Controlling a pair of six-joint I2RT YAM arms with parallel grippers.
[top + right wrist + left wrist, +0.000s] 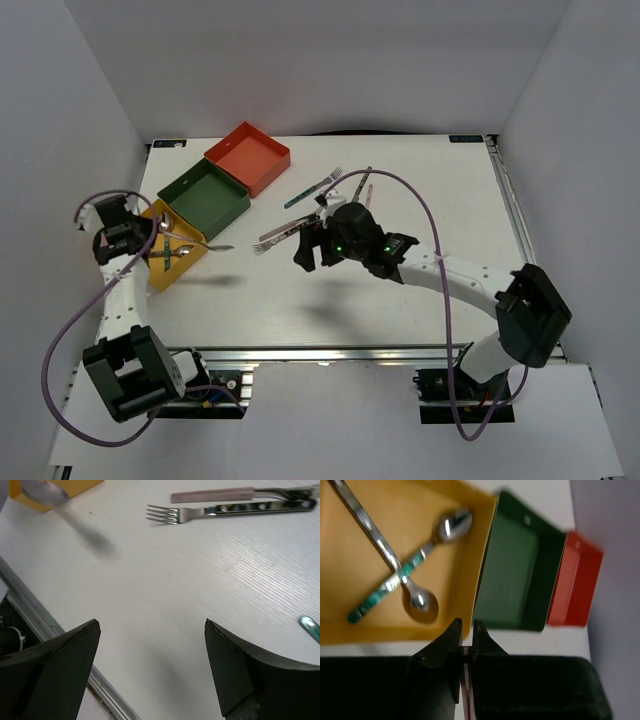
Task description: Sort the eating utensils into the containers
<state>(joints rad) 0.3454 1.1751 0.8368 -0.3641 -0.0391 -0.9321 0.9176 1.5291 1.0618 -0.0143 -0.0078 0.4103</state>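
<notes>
Two spoons, one plain (380, 545) and one with a teal patterned handle (385, 587), lie crossed in the yellow-orange tray (350, 630). My left gripper (464, 625) hovers over that tray's near rim, its jaws closed on the thin handle of another spoon; it also shows in the top view (158, 238). The dark green tray (205, 197) and the red-orange tray (248, 157) look empty. My right gripper (312, 258) is wide open and empty above bare table (152, 622). Just beyond it lie a shiny fork (200, 512) and a pinkish-handled utensil (210, 495).
A spoon (220, 246) held in the left gripper sticks out past the yellow-orange tray's right corner. A teal-handled fork (312, 188) and another utensil (363, 188) lie behind the right gripper. White walls enclose the table on three sides.
</notes>
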